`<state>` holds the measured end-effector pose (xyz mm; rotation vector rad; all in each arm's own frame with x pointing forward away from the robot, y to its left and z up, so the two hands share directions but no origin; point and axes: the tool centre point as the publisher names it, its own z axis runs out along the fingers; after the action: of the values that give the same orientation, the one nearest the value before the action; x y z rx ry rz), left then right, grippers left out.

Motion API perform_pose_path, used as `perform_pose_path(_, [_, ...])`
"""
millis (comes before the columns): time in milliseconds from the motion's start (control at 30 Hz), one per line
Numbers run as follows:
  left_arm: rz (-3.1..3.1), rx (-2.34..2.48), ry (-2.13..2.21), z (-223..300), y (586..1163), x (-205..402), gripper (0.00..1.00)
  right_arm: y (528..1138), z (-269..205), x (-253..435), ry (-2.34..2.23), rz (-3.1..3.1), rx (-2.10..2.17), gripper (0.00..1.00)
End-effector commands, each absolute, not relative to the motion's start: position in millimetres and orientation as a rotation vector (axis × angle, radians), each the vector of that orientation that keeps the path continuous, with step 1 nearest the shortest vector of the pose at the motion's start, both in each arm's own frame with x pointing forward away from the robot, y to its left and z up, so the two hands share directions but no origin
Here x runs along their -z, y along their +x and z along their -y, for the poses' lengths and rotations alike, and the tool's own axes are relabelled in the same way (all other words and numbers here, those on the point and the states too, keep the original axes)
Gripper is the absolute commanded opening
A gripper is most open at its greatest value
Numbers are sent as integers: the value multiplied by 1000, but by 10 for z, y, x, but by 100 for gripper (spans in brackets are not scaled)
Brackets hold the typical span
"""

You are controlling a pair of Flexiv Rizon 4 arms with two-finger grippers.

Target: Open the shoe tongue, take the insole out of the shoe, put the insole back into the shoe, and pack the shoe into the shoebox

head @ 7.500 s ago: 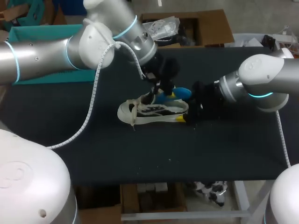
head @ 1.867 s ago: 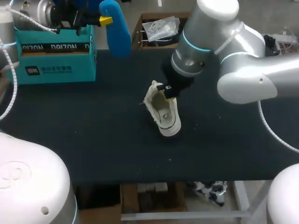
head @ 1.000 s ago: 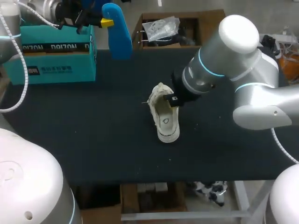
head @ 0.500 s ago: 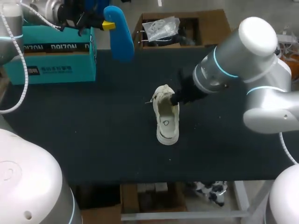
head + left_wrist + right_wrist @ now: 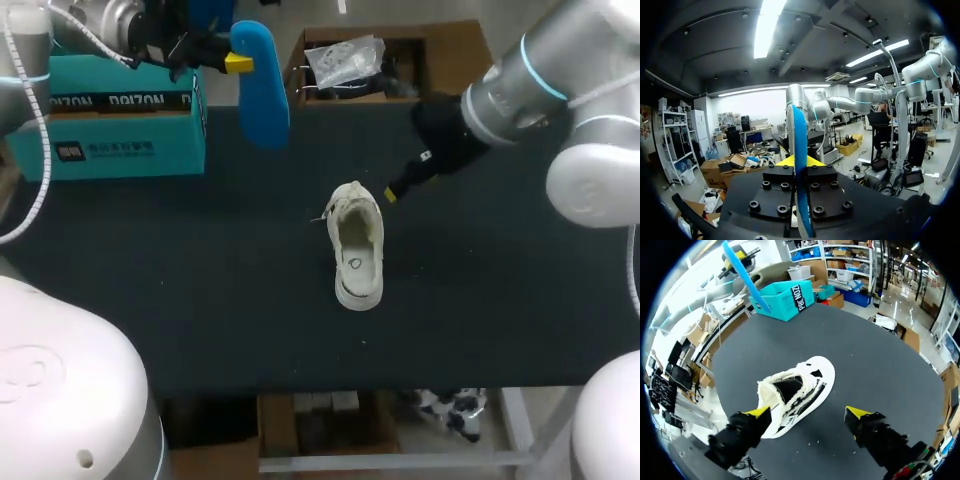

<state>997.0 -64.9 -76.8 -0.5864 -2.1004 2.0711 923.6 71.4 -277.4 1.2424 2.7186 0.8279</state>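
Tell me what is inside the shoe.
The shoe shows only its own pale lining. The blue insole is out of it, held by the left gripper. The toe end, under the upper, cannot be seen.

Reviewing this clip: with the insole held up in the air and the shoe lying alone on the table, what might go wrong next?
1. The shoe lies unheld. The right gripper is open and apart from it, so pushing the insole in may shove or tip the shoe.
2. The left gripper pinches the insole at one end only, so its long free part may flex or slip during insertion.
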Motion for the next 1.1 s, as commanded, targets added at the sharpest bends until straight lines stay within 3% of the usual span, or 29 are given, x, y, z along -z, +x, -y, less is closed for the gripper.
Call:
perform_pose_path(33, [2185,-2098,-510,684,9846,706,0,9247,-656,2731,1234,-2787,-879,100])
perform_pose_path(333, [2278,-2080,-551,939,9544,845,0,9242,-604,2728,1252,-2803,-932,100])
perform_pose_path(733, [2302,-2161,-567,1373,8984,951,0,8816,-218,2507,1726,-2780,-1069,100])
perform_pose_path(1100, [2289,-2203,-540,1519,8874,968,0,8706,-207,2465,1793,-2807,-1166,100])
